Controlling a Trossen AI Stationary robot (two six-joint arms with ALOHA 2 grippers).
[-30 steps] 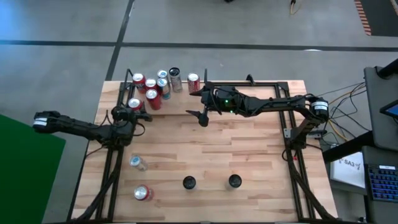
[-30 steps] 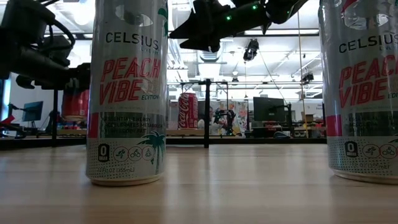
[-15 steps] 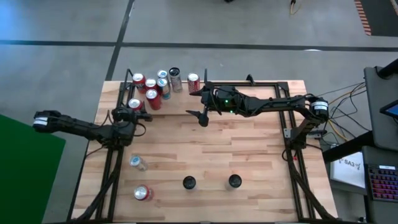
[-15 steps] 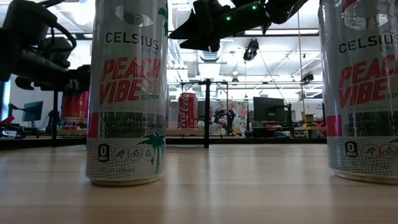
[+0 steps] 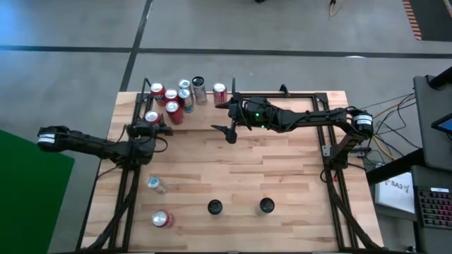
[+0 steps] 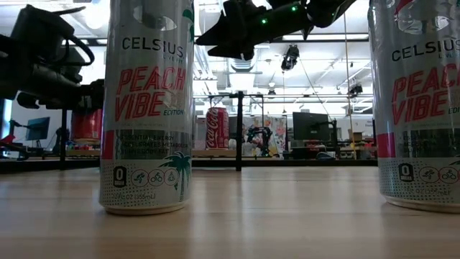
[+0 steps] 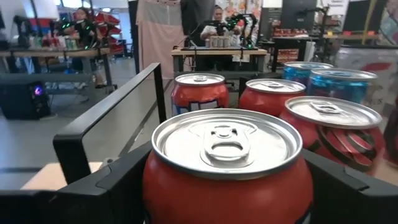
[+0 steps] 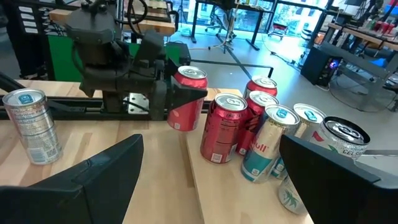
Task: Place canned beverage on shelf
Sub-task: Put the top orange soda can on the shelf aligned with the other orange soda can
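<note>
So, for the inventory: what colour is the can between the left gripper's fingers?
Red, with a silver top; the left wrist view shows it best.

Grey concrete floor [image 5: 296,56] crossed by dark lines. Workbenches [image 7: 211,53] and monitors [image 6: 309,124] behind; a green panel [image 5: 28,204] at one side. Bright glazing [image 8: 292,15], possibly windows, lights the room.

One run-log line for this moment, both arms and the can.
left gripper: around red can, at shelf left end | right gripper: open, empty, hovering mid-table | cans waiting on table: four
</note>
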